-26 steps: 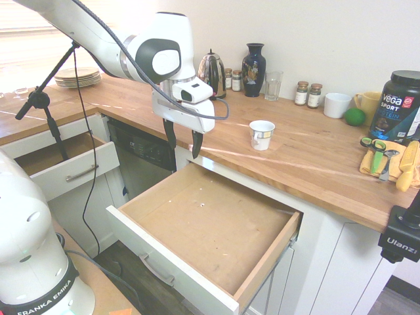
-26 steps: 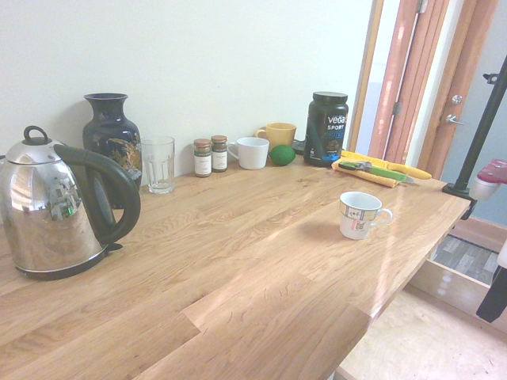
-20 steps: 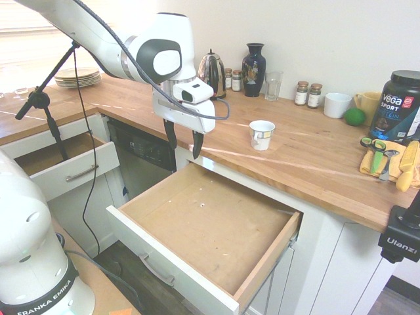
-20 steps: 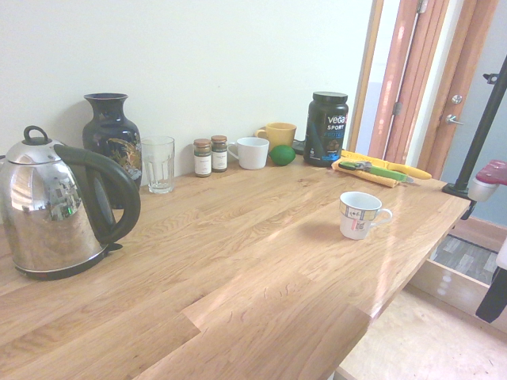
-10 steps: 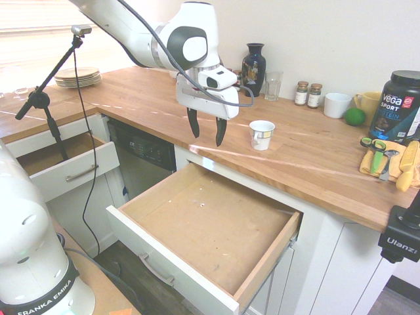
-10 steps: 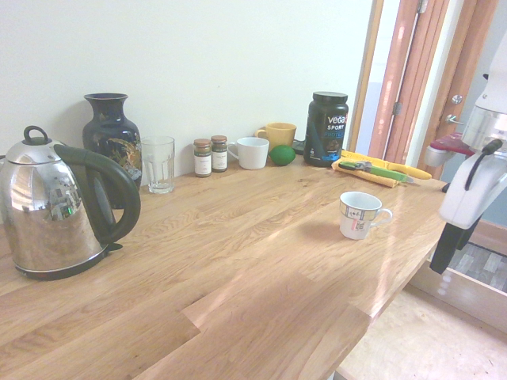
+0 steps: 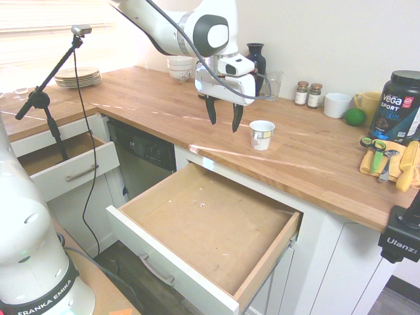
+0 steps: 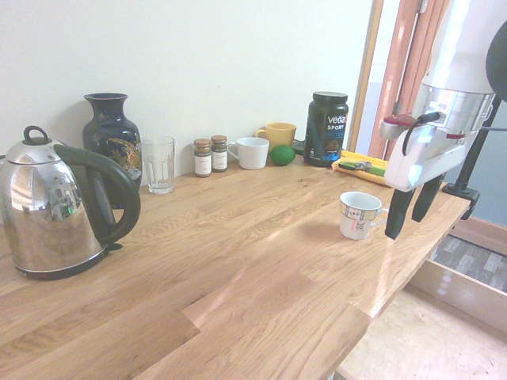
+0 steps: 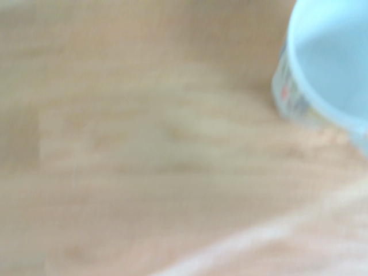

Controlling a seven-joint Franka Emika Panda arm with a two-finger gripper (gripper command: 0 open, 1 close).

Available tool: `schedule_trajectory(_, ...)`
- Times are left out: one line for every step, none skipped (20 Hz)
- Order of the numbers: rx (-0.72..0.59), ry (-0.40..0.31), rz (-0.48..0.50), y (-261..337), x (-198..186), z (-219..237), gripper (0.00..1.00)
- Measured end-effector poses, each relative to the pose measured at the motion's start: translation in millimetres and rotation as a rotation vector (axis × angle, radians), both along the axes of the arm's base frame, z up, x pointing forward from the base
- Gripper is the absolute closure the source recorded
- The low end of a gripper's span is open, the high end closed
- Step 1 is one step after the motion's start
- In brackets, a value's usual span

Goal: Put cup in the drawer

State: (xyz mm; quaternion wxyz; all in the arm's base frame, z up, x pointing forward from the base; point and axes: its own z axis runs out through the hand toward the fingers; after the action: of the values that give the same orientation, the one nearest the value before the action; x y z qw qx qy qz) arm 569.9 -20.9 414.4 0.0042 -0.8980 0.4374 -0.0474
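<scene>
Wooden desk (image 7: 308,157) carries the cup (image 7: 262,134), which stands upright just beside the hand (image 7: 222,119), not touching it. This hand hangs above the desk with fingers apart and empty. Below it, the large drawer (image 7: 203,230) is pulled open.

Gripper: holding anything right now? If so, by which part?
Nothing. The gripper is open and empty, above the counter beside the cup, not touching it. The cup stands on the counter; the drawer is open.
</scene>
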Motion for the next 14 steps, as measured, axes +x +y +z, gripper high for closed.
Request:
schedule_trajectory(0.0, 0.001, -0.003, -1.9, 7.9, -0.5, 0.0)
schedule_trajectory(-0.001, 0.003, -0.005, -3.7, 16.3, -0.9, 0.0)
schedule_trajectory(-0.002, 0.002, -0.008, -5.3, 24.6, -0.7, 0.0)
schedule_trajectory(-0.003, 0.002, -0.011, -6.9, 32.7, -0.7, 0.0)
schedule_trajectory(-0.005, 0.002, -0.014, -9.0, 41.0, -1.1, 0.0)
schedule_trajectory(-0.006, 0.003, -0.017, -11.0, 48.4, -1.9, 0.0)
schedule_trajectory(-0.008, 0.005, -0.02, -12.9, 55.4, -2.7, 0.0)
schedule_trajectory(-0.009, 0.004, -0.023, -14.8, 62.6, -2.8, 0.0)
schedule_trajectory(-0.011, 0.003, -0.025, -16.2, 69.0, -2.3, 0.0)
schedule_trajectory(-0.012, 0.002, -0.026, -17.3, 75.4, -1.3, 0.0)
schedule_trajectory(-0.013, 0.002, -0.028, -18.3, 81.5, -0.4, 0.0)
schedule_trajectory(-0.014, 0.002, -0.029, -19.0, 87.4, 0.1, 0.0)
schedule_trajectory(-0.015, 0.003, -0.029, -19.2, 92.9, -0.4, 0.0)
schedule_trajectory(-0.015, 0.006, -0.03, -19.2, 97.8, -2.2, 0.0)
